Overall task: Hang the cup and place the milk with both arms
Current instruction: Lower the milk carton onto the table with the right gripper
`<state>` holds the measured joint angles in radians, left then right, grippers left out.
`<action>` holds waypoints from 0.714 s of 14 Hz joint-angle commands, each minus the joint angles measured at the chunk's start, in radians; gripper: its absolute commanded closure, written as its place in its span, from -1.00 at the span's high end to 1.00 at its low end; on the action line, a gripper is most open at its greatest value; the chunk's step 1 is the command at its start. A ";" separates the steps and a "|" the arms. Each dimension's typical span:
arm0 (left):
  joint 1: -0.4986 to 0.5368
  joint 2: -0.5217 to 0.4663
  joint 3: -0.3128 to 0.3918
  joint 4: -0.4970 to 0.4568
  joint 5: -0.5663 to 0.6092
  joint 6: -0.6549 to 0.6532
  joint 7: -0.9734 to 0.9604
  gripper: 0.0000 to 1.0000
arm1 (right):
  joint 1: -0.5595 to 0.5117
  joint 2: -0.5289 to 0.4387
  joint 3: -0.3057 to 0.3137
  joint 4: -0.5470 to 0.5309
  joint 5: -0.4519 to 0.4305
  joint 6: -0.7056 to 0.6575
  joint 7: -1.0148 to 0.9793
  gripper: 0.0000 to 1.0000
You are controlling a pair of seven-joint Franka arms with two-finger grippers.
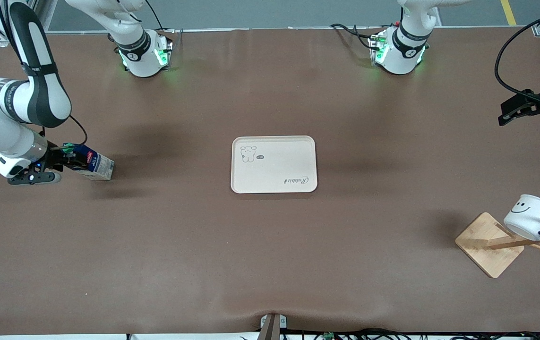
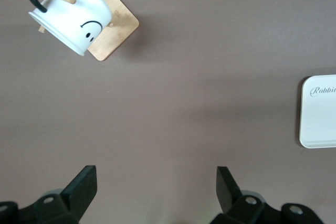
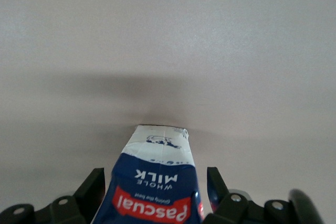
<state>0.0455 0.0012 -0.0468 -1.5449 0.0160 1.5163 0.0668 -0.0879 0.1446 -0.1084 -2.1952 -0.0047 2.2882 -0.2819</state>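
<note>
The milk (image 1: 94, 163), a dark blue carton with a red-and-white label, stands upright on the table at the right arm's end. My right gripper (image 1: 67, 157) is opening around its upper part; in the right wrist view the carton (image 3: 157, 182) sits between the fingers (image 3: 97, 184) of the gripper (image 3: 156, 174). The cup (image 1: 532, 217), white with a smiley face, hangs by its black handle on a peg of the wooden rack (image 1: 489, 245). My left gripper (image 1: 510, 113) is open and empty, up over the table at the left arm's end. It also shows in the left wrist view (image 2: 156, 177), with the cup (image 2: 73, 17) farther off.
A cream tray (image 1: 273, 164) with a small bear drawing lies at the table's middle, with nothing on it; its edge shows in the left wrist view (image 2: 317, 114). The rack's square base (image 2: 118, 30) stands near the front corner at the left arm's end.
</note>
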 commanded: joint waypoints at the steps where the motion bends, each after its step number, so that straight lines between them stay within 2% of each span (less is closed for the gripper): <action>1: -0.003 -0.004 -0.024 0.012 -0.014 -0.041 -0.002 1.00 | -0.023 -0.008 0.018 0.003 0.008 0.011 -0.005 1.00; 5: -0.001 -0.007 -0.031 0.012 -0.010 -0.041 -0.002 1.00 | -0.016 -0.008 0.019 0.057 0.008 -0.059 0.000 1.00; 10: -0.001 -0.020 -0.067 0.011 -0.001 -0.042 -0.025 1.00 | 0.005 0.000 0.024 0.283 0.006 -0.459 0.088 1.00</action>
<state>0.0416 -0.0044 -0.1046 -1.5397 0.0159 1.4915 0.0540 -0.0872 0.1409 -0.1006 -2.0012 -0.0041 1.9530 -0.2593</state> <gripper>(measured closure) 0.000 0.000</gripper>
